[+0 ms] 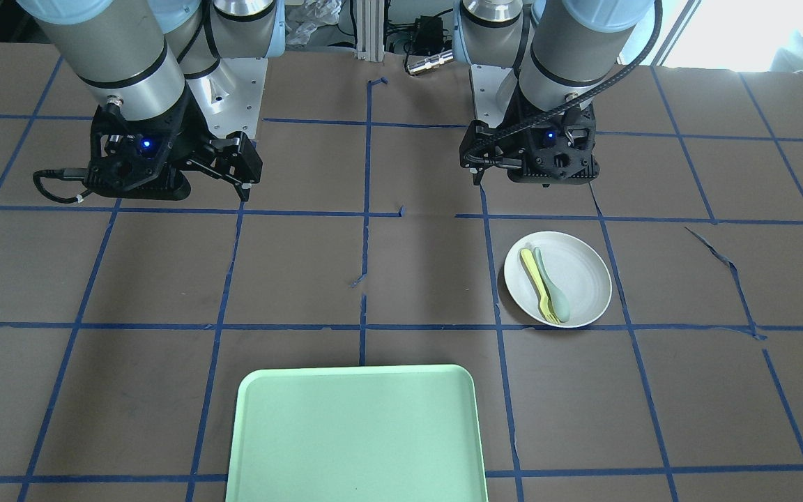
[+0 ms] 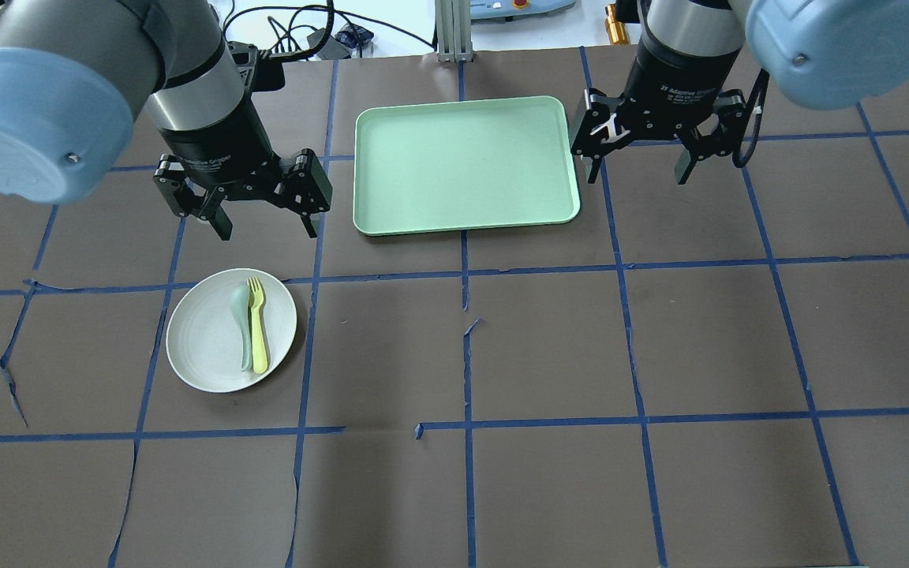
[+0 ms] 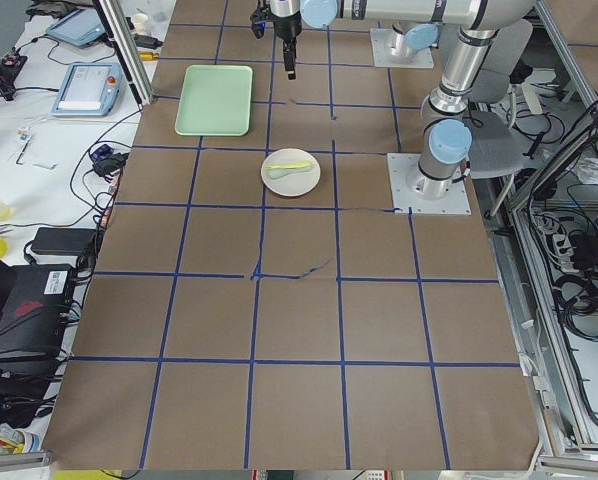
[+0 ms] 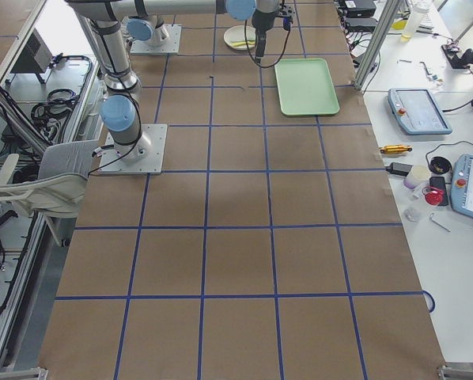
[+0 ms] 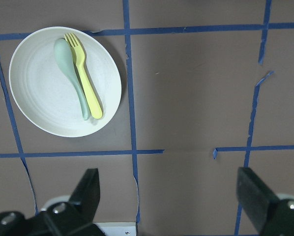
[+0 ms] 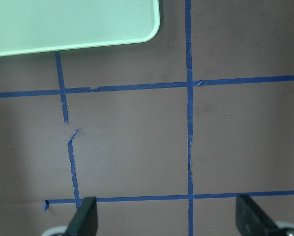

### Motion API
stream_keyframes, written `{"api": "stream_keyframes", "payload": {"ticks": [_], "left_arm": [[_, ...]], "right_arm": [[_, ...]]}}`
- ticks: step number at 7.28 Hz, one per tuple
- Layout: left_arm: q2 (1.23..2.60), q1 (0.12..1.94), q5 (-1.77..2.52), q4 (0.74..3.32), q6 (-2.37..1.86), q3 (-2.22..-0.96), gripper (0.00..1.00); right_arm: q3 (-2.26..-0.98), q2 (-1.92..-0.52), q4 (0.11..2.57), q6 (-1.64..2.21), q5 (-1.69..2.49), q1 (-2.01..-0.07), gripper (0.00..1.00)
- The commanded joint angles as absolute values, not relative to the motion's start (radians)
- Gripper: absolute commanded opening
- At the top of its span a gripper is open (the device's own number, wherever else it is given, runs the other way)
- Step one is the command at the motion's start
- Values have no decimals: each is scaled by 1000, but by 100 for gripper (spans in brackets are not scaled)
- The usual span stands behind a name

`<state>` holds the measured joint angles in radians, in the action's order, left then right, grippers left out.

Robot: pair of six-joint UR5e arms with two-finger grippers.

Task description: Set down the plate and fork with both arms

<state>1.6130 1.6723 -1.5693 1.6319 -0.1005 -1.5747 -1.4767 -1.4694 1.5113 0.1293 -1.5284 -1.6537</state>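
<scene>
1. You are looking at a wide brown paper-covered surface [image 2: 549,347] with blue tape lines [image 2: 541,270] that cut it into big squares.
2. Some of the tape is torn or curled up in a few spots.
3. Beside the surface, the side views show work benches with flat screen boxes [image 3: 84,88], lots of black cables [image 3: 579,280] and a pale chair [image 4: 31,186].
4. A mint-green plastic tray with rounded corners [image 2: 462,158] lies flat at the far edge of the surface, near the middle.
5. The round off-white plate with a raised rim [image 2: 202,339] sits on the robot's left side of the surface, well apart from the tray.
6. The slim pale-yellow plastic fork [image 2: 257,331] lies on the plate with its tines pointing toward the far side.
7. A pale grey-green plastic spoon [image 2: 244,331] lies right beside the fork on the plate.
8. The silver-grey left arm [image 2: 186,71] holds its black left hand [image 2: 267,229] pointing down, up above the surface near the plate.
9. Its two fingers are spread wide and hold nothing.
10. The silver-grey right arm [image 2: 683,39] holds its black right hand [image 2: 637,175] pointing down too, up in the air just beside a corner of the tray.
11. Its fingers are also spread wide with nothing between them.
</scene>
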Motion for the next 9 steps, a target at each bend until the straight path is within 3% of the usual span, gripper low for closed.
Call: {"api": "stream_keyframes", "payload": {"ticks": [1, 9], "left_arm": [[1615, 1672, -1571, 1632, -101, -1578, 100], [1631, 1677, -1560, 1609, -109, -1592, 100]], "right_arm": [[-1474, -1471, 1505, 132, -1528, -1655, 100], [-1483, -1466, 1484, 132, -1528, -1658, 100]]}}
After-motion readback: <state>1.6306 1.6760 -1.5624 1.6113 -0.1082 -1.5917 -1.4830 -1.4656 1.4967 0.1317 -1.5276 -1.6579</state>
